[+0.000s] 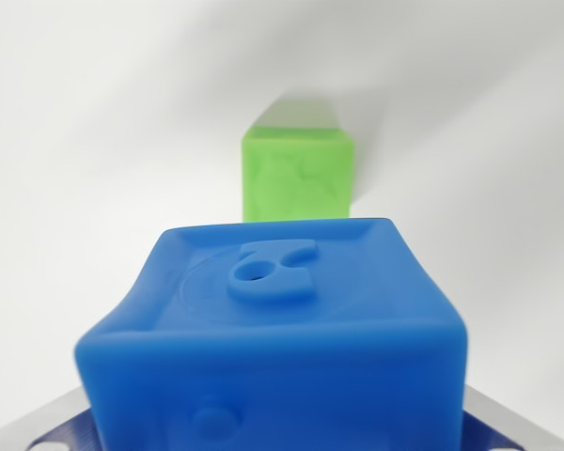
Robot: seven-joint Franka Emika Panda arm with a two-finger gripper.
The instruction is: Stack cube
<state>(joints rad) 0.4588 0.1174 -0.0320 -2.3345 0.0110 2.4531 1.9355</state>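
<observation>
As the wrist view shows it, blue cube (282, 329): foremost, filling the lower frame, raised round emblem on its side face | green cube (297, 174): on the white worktop (85, 141) beyond the blue one, apart from it, blurred | fingers: metal parts at lower corners only, state cannot be told.

You have one view only, from the camera on the wrist. It sits very close to the blue cube (273, 338), which fills the lower half of the picture, and looks steeply down past its side. Farther along that line stands the green cube (298, 169), out of focus, on the white surface (75, 141).
</observation>
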